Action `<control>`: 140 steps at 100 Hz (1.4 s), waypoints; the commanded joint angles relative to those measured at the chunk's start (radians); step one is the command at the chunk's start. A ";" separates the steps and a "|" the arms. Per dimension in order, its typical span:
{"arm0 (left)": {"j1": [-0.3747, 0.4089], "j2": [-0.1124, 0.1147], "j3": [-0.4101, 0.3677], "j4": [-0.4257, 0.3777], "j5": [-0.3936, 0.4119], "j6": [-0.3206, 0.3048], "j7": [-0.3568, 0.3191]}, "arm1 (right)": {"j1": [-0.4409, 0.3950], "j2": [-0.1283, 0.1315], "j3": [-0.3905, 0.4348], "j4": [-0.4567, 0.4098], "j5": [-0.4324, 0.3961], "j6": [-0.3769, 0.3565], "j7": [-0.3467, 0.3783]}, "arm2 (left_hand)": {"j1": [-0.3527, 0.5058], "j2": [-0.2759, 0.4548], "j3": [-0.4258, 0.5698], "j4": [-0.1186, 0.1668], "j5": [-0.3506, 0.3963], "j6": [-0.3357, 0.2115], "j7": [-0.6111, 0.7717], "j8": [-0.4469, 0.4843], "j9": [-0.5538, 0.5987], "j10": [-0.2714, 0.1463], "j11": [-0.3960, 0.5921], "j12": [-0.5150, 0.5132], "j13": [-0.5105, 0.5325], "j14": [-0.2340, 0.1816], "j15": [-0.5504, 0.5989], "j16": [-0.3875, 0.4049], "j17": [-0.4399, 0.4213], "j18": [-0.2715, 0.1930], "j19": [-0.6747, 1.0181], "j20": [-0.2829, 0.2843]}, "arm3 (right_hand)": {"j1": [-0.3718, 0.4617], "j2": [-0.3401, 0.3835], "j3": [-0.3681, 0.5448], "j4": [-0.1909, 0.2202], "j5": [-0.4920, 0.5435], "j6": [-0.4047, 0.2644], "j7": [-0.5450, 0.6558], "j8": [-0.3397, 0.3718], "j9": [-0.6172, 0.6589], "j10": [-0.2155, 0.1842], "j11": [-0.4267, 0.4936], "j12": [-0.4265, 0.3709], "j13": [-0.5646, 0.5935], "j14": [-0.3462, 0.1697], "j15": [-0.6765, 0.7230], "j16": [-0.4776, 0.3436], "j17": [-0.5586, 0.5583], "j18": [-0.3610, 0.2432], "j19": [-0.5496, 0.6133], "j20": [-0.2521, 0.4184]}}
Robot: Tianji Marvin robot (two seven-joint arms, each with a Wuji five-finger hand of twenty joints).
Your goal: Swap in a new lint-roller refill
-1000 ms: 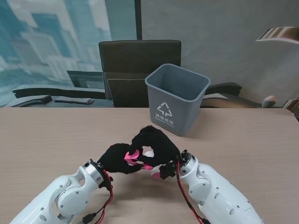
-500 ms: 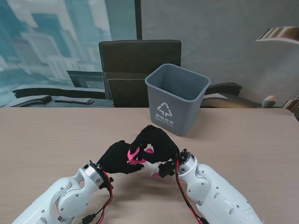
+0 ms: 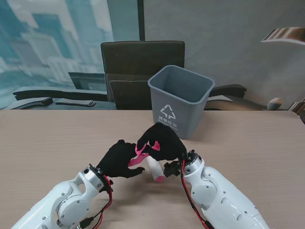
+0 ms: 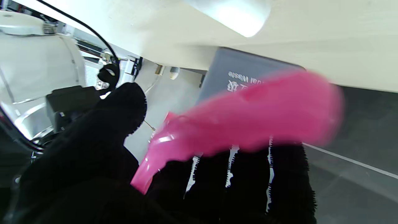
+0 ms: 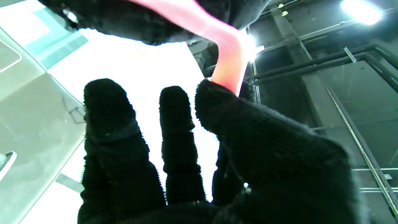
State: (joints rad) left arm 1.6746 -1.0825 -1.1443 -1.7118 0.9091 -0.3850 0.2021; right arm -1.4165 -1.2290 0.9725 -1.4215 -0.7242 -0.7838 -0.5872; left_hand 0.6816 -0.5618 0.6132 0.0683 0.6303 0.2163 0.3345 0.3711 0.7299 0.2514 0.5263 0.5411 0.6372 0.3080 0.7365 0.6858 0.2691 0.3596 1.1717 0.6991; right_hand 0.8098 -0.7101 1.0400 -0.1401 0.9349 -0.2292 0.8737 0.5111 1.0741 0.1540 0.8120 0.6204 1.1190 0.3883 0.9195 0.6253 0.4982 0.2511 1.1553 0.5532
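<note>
The lint roller has a pink handle (image 3: 138, 156) and a white roll (image 3: 153, 168) with a pink end cap (image 3: 158, 179). My left hand (image 3: 118, 160) is opening around the handle, which lies blurred across its fingers (image 4: 248, 183) in the left wrist view as a pink bar (image 4: 248, 115). My right hand (image 3: 163, 141) arches over the handle's bent neck (image 5: 230, 59), thumb (image 5: 217, 99) pressed against it, with the other fingers (image 5: 108, 118) stretched out. The white roll sticks out from under the right hand, pointing toward me, lying on the table.
A grey waste bin (image 3: 180, 100) stands on the wooden table (image 3: 248, 143) just beyond my right hand; it also shows behind the handle as a grey bin wall (image 4: 248, 73). A dark office chair (image 3: 142, 71) stands behind the table's far edge.
Both hands have shifted slightly away from me toward the bin. More of the white roll now shows beneath the right hand, pointing toward me.
</note>
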 commanded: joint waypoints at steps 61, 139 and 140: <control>-0.071 -0.010 0.088 0.073 0.152 0.238 0.214 | -0.046 -0.021 -0.030 -0.086 0.058 0.116 -0.037 | -0.028 0.110 -0.172 -0.039 -0.083 0.042 -0.063 0.020 -0.187 0.078 -0.023 -0.047 -0.196 0.051 -0.070 -0.038 -0.118 -0.004 -0.069 0.042 | 0.021 0.044 0.045 0.031 0.056 0.065 0.080 0.024 0.022 0.014 0.003 0.017 0.001 -0.352 -0.005 0.006 0.041 -0.109 0.194 0.062; -0.109 -0.010 0.088 0.120 0.159 0.129 0.274 | -0.085 -0.018 -0.021 -0.131 0.128 0.198 0.002 | -0.010 0.115 -0.140 0.049 0.176 -0.321 1.090 0.966 0.548 -0.330 0.904 0.468 0.631 -0.187 0.856 0.215 0.682 -0.140 0.780 -0.113 | 0.022 0.045 0.044 0.032 0.049 0.081 0.081 0.017 0.021 0.023 0.007 0.017 0.001 -0.345 0.004 0.002 0.040 -0.097 0.201 0.066; -0.109 -0.010 0.086 0.120 0.159 0.122 0.272 | -0.085 -0.018 -0.020 -0.131 0.128 0.199 0.004 | -0.011 0.116 -0.140 0.051 0.181 -0.322 1.093 0.966 0.555 -0.332 0.906 0.468 0.632 -0.188 0.862 0.215 0.691 -0.141 0.786 -0.117 | 0.022 0.045 0.044 0.032 0.049 0.081 0.081 0.017 0.021 0.023 0.007 0.016 0.001 -0.345 0.004 0.002 0.040 -0.097 0.201 0.066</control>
State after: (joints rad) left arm 1.5634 -1.1029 -1.0577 -1.5783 1.0632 -0.2727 0.5061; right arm -1.4921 -1.2526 0.9467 -1.5481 -0.5942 -0.5931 -0.6009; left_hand 0.6687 -0.4755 0.4733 0.0866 0.7818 -0.0804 1.3696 1.3107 1.2114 -0.0240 1.3576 0.9654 1.2034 0.1382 1.4412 0.8893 0.8876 0.2871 1.7434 0.6185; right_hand 0.8314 -0.6940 1.0834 -0.1326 0.9646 -0.2059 0.9160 0.5210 1.0744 0.1667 0.8123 0.6306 1.1190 0.3856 0.9332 0.6254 0.4982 0.2506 1.1651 0.5532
